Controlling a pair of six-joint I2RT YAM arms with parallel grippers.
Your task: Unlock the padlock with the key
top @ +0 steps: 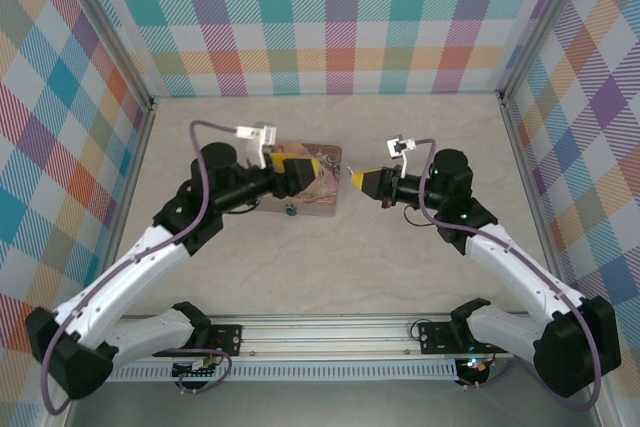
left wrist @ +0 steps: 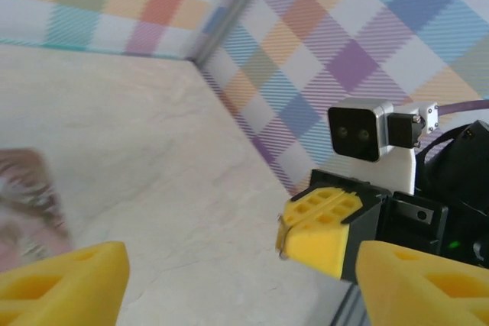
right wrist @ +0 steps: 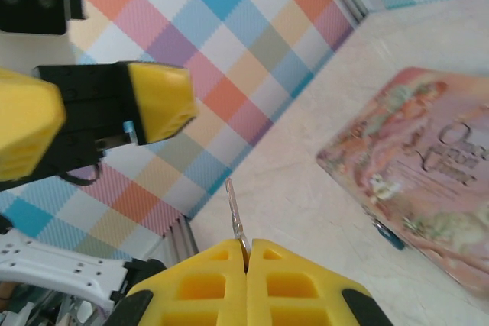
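Note:
The key [right wrist: 233,208], thin and greyish, sticks out from between the fingertips of my right gripper [right wrist: 246,253], which is shut on it. From above, this gripper [top: 355,179] hovers just right of the pink tin [top: 322,197]. The padlock [top: 289,210] is a small blue spot at the tin's near edge; the right wrist view catches a teal bit of the padlock [right wrist: 387,234] there. My left gripper [top: 310,169] is over the tin, open, with nothing between its yellow fingers [left wrist: 69,284]. It faces the right gripper [left wrist: 317,227] and the key [left wrist: 281,236].
The pink illustrated tin [right wrist: 428,173] lies flat mid-table, partly under the left arm. Checked walls close in the table on three sides. Bare marble-look tabletop [top: 400,267] stretches in front of and behind the tin.

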